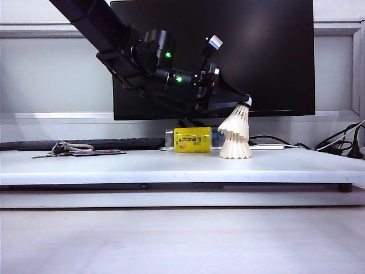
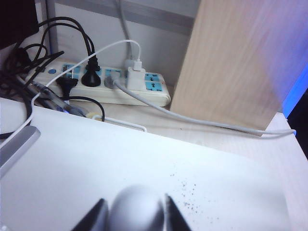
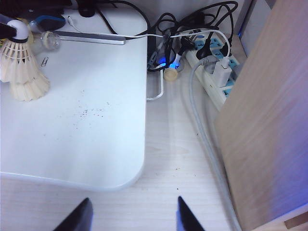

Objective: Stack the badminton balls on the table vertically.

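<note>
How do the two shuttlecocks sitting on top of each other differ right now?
The lower shuttlecock stands upright with its skirt on the white table; the upper shuttlecock sits nested over it, tilted to one side. The lower one's cork tip is hidden inside the upper one's skirt, while the upper one's white cork shows, sitting between the fingers of the left gripper. The right gripper hangs open, apart from both. Both are cream-white feather cones of like size.

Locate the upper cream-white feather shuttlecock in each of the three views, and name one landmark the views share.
Exterior view: the upper cream-white feather shuttlecock leans on the lower shuttlecock, right of centre on the white table, its cork tip at the left gripper.
Left wrist view: only its round cork shows, between the fingers.
Right wrist view: far corner of the table, atop the lower one.
Shared landmark: the white table.
</note>
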### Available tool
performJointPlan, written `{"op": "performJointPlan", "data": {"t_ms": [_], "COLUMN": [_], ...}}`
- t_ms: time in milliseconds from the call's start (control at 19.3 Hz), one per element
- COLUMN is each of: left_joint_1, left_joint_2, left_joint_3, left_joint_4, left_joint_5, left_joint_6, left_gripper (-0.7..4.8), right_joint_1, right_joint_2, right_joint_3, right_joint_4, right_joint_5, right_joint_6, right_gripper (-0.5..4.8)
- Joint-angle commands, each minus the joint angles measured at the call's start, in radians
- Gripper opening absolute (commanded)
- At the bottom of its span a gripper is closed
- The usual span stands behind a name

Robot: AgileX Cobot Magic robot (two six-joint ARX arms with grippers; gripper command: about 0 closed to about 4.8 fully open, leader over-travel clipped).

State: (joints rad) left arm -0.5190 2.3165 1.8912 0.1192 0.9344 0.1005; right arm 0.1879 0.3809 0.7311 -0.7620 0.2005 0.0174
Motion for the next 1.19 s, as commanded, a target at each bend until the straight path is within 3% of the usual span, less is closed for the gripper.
{"op": "performJointPlan", "data": {"t_ms": [52, 104, 156, 623, 1039, 1143, 1194], "left_joint_1": [0.0, 0.0, 0.0, 0.003, 0.108, 0.146, 0.149], "left_joint_2": [-0.005, -0.005, -0.005, -0.182, -0.639, -0.811, -0.857], "left_joint_3": [0.003, 0.003, 0.003, 0.006, 0.006, 0.006, 0.006], "left_joint_4": [0.009, 0.008, 0.008, -0.01, -0.379, -0.55, -0.609], "left_joint_5": [0.001, 0.002, 0.002, 0.013, -0.022, -0.12, -0.173], "left_joint_6": [0.003, 0.003, 0.003, 0.004, 0.004, 0.046, 0.091], "left_gripper": [2.22, 3.58, 4.03, 4.02, 3.93, 3.08, 2.94], "right_joint_1": [0.0, 0.0, 0.0, 0.0, 0.0, 0.0, 0.0], "right_joint_2": [0.001, 0.001, 0.001, 0.001, -0.03, -0.048, -0.05], "right_joint_3": [0.002, 0.002, 0.002, 0.002, 0.002, 0.002, 0.003], "right_joint_4": [0.007, 0.008, 0.008, 0.012, 0.052, 0.086, 0.093], "right_joint_5": [-0.001, -0.001, -0.001, -0.03, -0.109, -0.137, -0.153], "right_joint_6": [-0.003, -0.003, -0.003, -0.014, -0.012, 0.009, 0.009], "right_gripper": [2.29, 2.29, 2.29, 2.28, 2.28, 2.28, 2.28]}}
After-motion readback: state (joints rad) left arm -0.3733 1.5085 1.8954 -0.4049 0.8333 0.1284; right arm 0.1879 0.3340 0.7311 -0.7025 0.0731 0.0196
